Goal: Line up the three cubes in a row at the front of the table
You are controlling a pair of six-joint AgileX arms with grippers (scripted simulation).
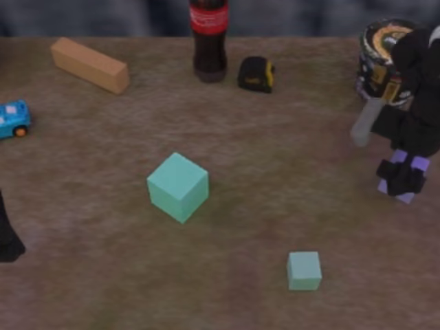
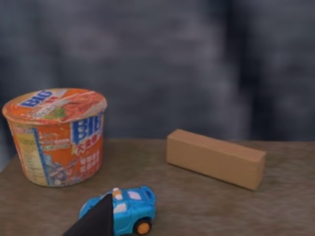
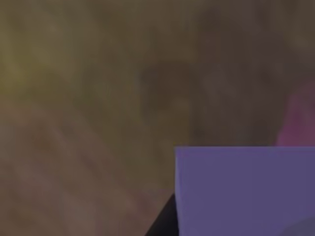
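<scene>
The large teal cube (image 1: 177, 186) stands near the middle of the brown table (image 1: 275, 158). Toward the front right of centre sits the small pale teal cube (image 1: 304, 270). At the right side, my right gripper (image 1: 402, 177) is shut on the lavender cube (image 1: 419, 163), whose purple corners show around the black fingers. In the right wrist view the lavender cube (image 3: 246, 191) fills the lower corner over the table. My left gripper (image 1: 8, 242) is parked at the left edge, far from all three cubes.
Along the back stand a long tan wooden block (image 1: 89, 65), a cola bottle (image 1: 208, 38) and a black-and-yellow tape measure (image 1: 256, 74). A round tin (image 1: 379, 55) sits under my right arm. At far left are a blue toy car (image 1: 14, 118) and a noodle cup (image 2: 56, 135).
</scene>
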